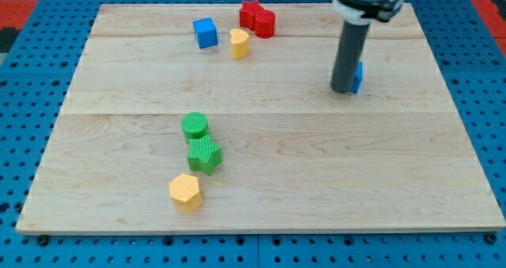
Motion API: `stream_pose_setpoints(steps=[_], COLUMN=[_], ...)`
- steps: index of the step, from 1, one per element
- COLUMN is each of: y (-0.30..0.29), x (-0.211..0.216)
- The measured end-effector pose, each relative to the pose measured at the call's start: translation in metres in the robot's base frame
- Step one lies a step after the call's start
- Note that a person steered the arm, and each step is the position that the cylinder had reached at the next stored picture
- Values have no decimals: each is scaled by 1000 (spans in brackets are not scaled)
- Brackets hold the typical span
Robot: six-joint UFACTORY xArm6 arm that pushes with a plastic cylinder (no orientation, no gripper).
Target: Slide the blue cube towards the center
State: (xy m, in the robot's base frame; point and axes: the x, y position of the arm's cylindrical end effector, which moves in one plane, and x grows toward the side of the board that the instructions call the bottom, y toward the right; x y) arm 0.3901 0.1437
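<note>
Nearest the view's bottom sits a yellow hexagonal block [186, 192], with a green star-shaped block [205, 154] and a green cylinder [194, 126] behind it. Farther back, my tip [343, 88] is moving at the view's right, hiding most of a second blue block [358, 77]. It grips nothing, having no gripper. Against the top edge, the blue cube [205, 32] stands well away from centre, so I judge the slide not yet done.

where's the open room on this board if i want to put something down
The widest bare patch is the board's lower right, right of the green star and below my tip. The centre is bare too. Crowded: the top edge around the blue cube, yellow block and red blocks.
</note>
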Motion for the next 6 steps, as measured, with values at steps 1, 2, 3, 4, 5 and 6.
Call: stream_pose_setpoints(steps=[1, 2, 3, 4, 5, 6], y=[-74, -187, -318, -308, -229, -236], x=[17, -40, -82, -153, -155, -84])
